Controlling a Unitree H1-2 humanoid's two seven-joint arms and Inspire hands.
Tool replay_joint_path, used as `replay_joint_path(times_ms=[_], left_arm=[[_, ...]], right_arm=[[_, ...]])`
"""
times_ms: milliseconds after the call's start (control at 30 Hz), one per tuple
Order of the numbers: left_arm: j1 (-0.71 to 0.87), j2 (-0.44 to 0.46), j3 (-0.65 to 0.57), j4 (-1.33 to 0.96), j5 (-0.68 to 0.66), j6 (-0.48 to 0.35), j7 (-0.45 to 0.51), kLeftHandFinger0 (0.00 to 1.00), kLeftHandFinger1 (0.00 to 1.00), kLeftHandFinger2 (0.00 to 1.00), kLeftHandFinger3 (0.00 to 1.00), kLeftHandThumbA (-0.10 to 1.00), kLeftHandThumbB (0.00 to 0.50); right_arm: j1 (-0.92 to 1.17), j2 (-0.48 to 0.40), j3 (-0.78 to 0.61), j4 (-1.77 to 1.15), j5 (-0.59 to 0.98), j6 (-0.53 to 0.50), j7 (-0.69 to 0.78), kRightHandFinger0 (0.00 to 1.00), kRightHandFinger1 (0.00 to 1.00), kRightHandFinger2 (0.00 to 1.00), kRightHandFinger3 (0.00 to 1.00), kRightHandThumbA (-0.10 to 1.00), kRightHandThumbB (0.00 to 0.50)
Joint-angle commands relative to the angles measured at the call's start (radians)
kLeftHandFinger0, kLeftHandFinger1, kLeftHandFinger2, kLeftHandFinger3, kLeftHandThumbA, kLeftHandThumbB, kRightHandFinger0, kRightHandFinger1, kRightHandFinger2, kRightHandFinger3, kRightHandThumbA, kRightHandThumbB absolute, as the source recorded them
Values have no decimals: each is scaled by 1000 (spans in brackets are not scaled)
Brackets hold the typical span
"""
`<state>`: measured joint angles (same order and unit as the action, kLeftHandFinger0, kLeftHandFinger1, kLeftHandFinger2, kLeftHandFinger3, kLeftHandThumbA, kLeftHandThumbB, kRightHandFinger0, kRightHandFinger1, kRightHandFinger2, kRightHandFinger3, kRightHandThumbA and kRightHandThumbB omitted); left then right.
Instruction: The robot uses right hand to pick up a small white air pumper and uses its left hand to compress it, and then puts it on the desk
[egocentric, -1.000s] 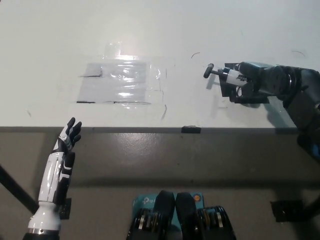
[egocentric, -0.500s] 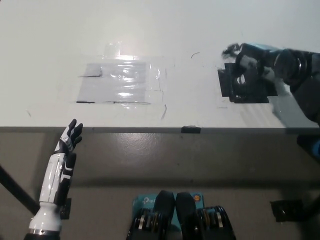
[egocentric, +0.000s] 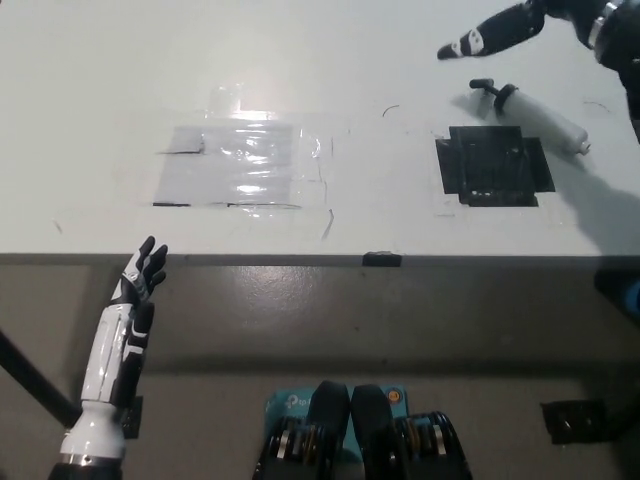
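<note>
The right robot hand (egocentric: 492, 34) has let go of the pump (egocentric: 535, 114) and pulled up and away. A moment ago it was holding the pump over the black square (egocentric: 494, 166). Now it is at the top right of the picture, and it holds nothing. Its fingers reach out long toward the left, and they look spread, though that far corner is a bit hard to see.

The pump lies on its side on the white counter (egocentric: 90, 120). It sits just past the far right corner of the black square, close beside it. Its dark handle end points up and to the left, and its white body slants down to the right. The right robot hand is above it in the picture, near but not touching. The handle end is the part closest to the fingertips.

The left robot hand (egocentric: 138, 277) is at the lower left, in front of the counter edge. It is open, fingers pointing up and a little apart, and it holds nothing. It is well apart from the pump.

A shiny clear patch (egocentric: 240, 165) is stuck on the counter, left of the black square. A small dark clip (egocentric: 381, 259) sits on the near edge of the counter.
</note>
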<state>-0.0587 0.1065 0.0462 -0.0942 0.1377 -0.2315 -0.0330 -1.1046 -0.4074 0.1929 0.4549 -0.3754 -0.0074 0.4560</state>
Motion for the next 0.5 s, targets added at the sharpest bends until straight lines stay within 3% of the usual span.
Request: replay_joint_path(times_ms=[0, 167, 467], left_arm=[[-68, 27, -21, 3, -22, -39, -25, 1000, 1000, 1000, 1000, 1000, 305], [-134, 32, -33, 38, -51, -27, -54, 1000, 1000, 1000, 1000, 1000, 321], [-172, 22, -40, 96, -49, -70, -51, 1000, 1000, 1000, 1000, 1000, 316]], right_arm=[[126, -36, -260, -743, 315, 204, -23, 1000, 1000, 1000, 1000, 1000, 399], [419, 26, -299, -1087, 365, 136, -121, 1000, 1000, 1000, 1000, 1000, 327], [787, 185, -253, -1183, 328, -48, -222, 1000, 1000, 1000, 1000, 1000, 373]])
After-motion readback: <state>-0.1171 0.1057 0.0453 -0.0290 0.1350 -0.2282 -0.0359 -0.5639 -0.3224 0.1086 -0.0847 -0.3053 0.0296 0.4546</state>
